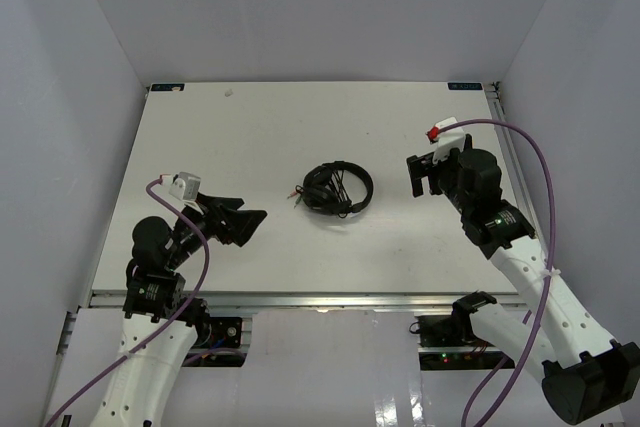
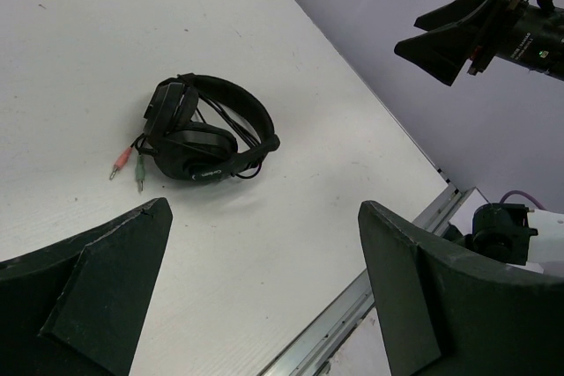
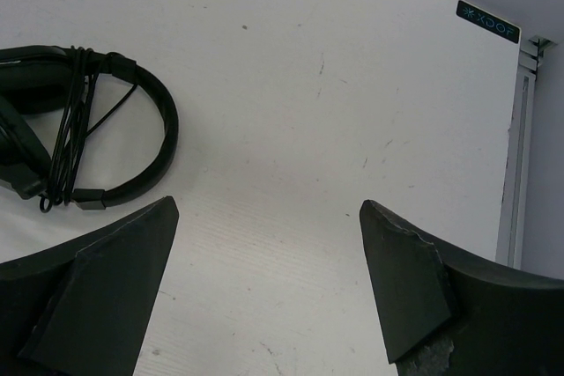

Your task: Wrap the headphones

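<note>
The black headphones (image 1: 338, 189) lie in the middle of the white table, earcups folded together, the cord wound around the headband. In the left wrist view the headphones (image 2: 204, 132) show two small plugs, one reddish and one green, sticking out at their left. The right wrist view catches only the headband, cord loops and part of the earcups of the headphones (image 3: 84, 125) at its left edge. My left gripper (image 1: 243, 222) hovers open to the left of them, nothing between its fingers. My right gripper (image 1: 420, 175) stands open to their right, also holding nothing.
The table's metal rail (image 1: 300, 299) runs along the near edge, with another rail (image 1: 510, 147) down the right side. Lilac walls close in the left, back and right. Purple robot cables (image 1: 540, 187) loop off both arms.
</note>
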